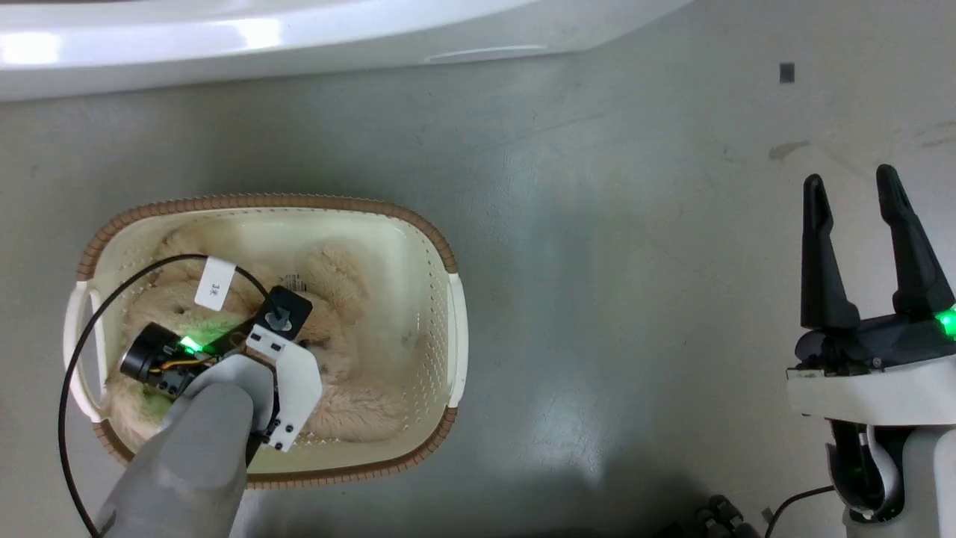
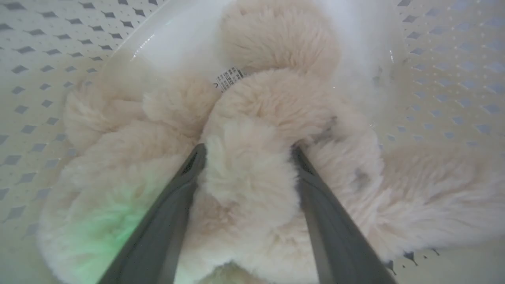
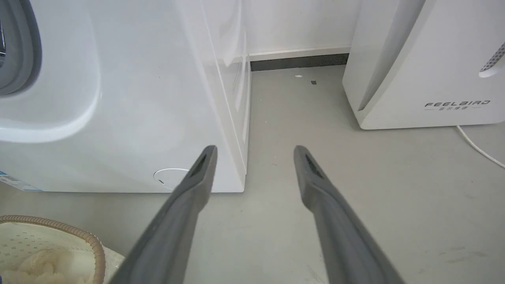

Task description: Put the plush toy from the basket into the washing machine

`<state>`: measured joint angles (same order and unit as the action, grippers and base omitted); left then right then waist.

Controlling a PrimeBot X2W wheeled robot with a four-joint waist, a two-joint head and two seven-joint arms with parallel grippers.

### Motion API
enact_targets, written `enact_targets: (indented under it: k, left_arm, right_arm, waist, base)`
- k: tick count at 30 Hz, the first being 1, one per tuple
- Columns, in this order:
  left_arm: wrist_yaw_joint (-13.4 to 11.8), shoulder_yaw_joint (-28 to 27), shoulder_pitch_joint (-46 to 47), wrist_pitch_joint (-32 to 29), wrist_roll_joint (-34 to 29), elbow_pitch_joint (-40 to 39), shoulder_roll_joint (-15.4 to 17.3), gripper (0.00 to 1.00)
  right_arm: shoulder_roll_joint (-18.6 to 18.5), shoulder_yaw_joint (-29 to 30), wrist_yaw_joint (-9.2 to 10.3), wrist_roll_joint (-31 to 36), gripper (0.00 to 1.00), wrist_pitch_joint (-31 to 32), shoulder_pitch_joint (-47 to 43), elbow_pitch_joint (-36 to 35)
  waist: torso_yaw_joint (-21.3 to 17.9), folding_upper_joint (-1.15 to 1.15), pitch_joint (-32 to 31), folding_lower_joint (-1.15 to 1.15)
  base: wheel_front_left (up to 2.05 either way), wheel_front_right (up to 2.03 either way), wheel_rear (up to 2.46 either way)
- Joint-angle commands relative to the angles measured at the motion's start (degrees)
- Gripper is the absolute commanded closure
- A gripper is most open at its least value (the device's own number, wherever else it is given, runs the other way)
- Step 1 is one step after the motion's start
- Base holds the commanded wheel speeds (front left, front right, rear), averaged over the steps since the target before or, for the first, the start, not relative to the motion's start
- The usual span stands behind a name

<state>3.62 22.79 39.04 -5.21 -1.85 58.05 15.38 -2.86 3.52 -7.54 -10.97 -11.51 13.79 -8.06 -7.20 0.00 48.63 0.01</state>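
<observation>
- Cream fluffy toy (image 1: 347, 280) lies curled in the basket (image 1: 299, 200) and covers most of its bottom.
- Left arm (image 1: 202, 441) comes from the lower left and goes down into the basket. The wrist is turned so that the fingers point down onto the toy, and a green light glows at the wrist.
- In the left wrist view, the left gripper (image 2: 248, 150) has its jaws wide apart. Both fingers are pushed into the fur, with a thick lump of the toy (image 2: 252, 118) between them.
- That view also gives a small printed label (image 2: 230, 77) on the toy and the perforated basket wall (image 2: 31, 59). From the head, these fingers are hidden under the wrist.
- Right gripper (image 1: 850, 179) hangs over the grey floor (image 1: 597, 299), well apart from the basket, with jaws open and nothing between them.
- In the right wrist view, the right gripper (image 3: 254, 150) points toward the washer (image 3: 138, 98), which has a grey gasket (image 3: 23, 47) at the left edge. A corner of the basket (image 3: 79, 232) is below it.
- The head view has the washer (image 1: 224, 37) as a white band along the top.
- A white appliance (image 3: 414, 59) with grey lettering stands to the right of the washer, with a strip of floor between them. A white cable (image 3: 477, 148) lies near it.
- A black cable (image 1: 82, 336) loops over the left side of the basket.
</observation>
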Motion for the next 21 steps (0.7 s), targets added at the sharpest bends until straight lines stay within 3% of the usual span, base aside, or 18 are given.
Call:
enact_targets:
  k: [1,4,5,7,14,21]
  left_arm:
    - [-0.41,0.84,1.44,-0.16,-0.12,2.28,0.89,0.00]
    - [0.10,1.23,1.95,-0.96,0.67,4.01,1.24,0.00]
    - [0.30,1.56,2.25,-1.00,0.76,4.60,1.35,0.05]
    - [0.54,2.14,2.89,-0.63,0.95,5.78,1.59,1.00]
    - [1.09,4.02,4.19,0.40,1.97,9.90,1.78,1.00]
    - [1.26,4.67,4.41,2.77,4.52,14.03,-0.18,1.00]
  right_arm:
    - [-0.01,0.07,0.04,-0.55,0.00,-0.73,1.71,-0.48]
    - [-0.01,-0.02,0.04,-0.86,0.00,-1.08,2.48,-0.66]
    - [-0.01,-0.04,0.05,-0.96,0.00,-1.20,2.76,-0.72]
    - [-0.01,-0.11,0.05,-1.12,0.00,-1.44,3.30,-0.90]
    - [-0.01,-0.12,0.05,-1.84,0.00,-2.28,4.26,-0.59]
    - [-0.01,-0.08,0.05,-2.16,0.00,-3.11,5.00,-0.10]
  waist:
    - [-0.22,0.00,1.16,-0.01]
    - [-0.35,0.00,2.12,-0.01]
    - [-0.41,0.00,2.45,-0.01]
    - [-0.47,0.00,3.04,-0.01]
    - [-0.70,0.00,3.16,-0.01]
    - [-0.06,0.00,0.27,-0.01]
  base:
    - [0.00,0.00,0.00]
    - [0.00,0.00,0.00]
    - [0.00,0.00,0.00]
    - [0.00,0.00,0.00]
    - [0.00,0.00,0.00]
    - [0.00,0.00,0.00]
